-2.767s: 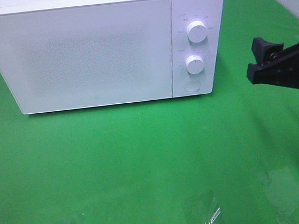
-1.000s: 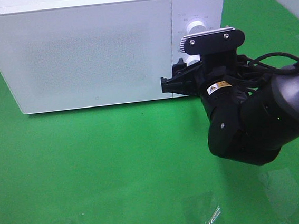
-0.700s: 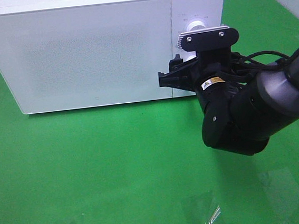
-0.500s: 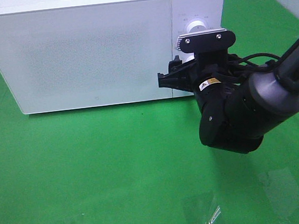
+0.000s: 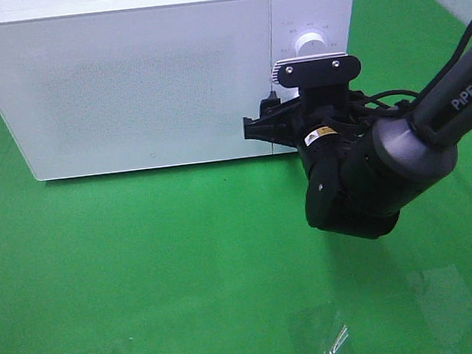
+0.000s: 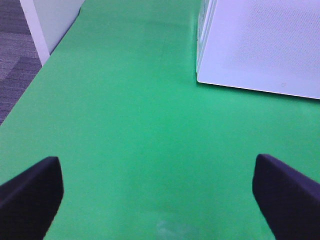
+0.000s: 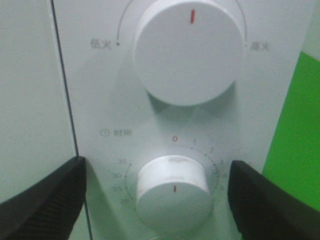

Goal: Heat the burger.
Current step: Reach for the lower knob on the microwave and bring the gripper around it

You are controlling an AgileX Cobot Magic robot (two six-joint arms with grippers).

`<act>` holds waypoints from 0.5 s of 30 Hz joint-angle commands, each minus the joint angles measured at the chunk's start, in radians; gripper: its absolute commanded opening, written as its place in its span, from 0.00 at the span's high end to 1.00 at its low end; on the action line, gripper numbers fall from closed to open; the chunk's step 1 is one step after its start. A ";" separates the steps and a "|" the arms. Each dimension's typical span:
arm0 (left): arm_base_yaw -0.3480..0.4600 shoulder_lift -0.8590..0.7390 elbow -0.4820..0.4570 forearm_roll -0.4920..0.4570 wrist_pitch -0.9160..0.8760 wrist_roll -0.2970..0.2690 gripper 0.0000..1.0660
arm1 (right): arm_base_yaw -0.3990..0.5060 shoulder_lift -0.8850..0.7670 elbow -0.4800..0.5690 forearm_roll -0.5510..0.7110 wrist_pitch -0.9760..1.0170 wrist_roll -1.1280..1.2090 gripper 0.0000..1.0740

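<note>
Green cloth is covering the counter [image 5: 145, 278], and a white microwave [image 5: 126, 79] is standing at its far side with its door [image 5: 127, 87] shut. I cannot tell where the burger is, since none of my views is showing it.

I am holding my right fingers [image 7: 45, 200] apart in front of the control panel [image 5: 313, 19], low down and close to the seam beside the door. Through my right wrist camera I am looking straight at the panel. The upper knob [image 7: 187, 50] is sitting with its red mark pointing to the top. The lower knob [image 7: 172, 192] is lying between my two fingers, with bare panel showing on either side of it. From the high camera my arm is covering that lower knob, so I cannot tell whether my fingers are touching it.

I am keeping my left fingers [image 6: 30, 195] wide apart too, hanging over bare green counter and holding nothing. That arm is not showing in the high view. Its own camera is catching the microwave's near corner [image 6: 200, 80], well apart from my fingers.
</note>
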 commanded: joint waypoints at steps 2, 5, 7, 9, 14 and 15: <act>0.001 -0.017 0.002 -0.002 -0.002 -0.001 0.12 | -0.014 0.014 -0.010 -0.014 -0.001 0.031 0.29; 0.001 -0.017 0.002 -0.002 -0.002 -0.001 0.12 | -0.014 0.010 -0.010 -0.014 -0.014 0.028 0.29; 0.001 -0.017 0.002 -0.002 -0.002 -0.001 0.12 | -0.014 0.007 -0.010 -0.014 -0.016 0.028 0.29; 0.001 -0.017 0.002 -0.002 -0.002 -0.001 0.12 | -0.014 0.004 -0.010 -0.014 -0.018 0.028 0.29; 0.001 -0.017 0.002 -0.002 -0.002 -0.001 0.12 | -0.013 -0.002 -0.010 -0.014 -0.038 0.005 0.30; 0.001 -0.017 0.002 -0.002 -0.002 -0.001 0.12 | -0.013 -0.002 -0.010 -0.014 -0.037 0.005 0.32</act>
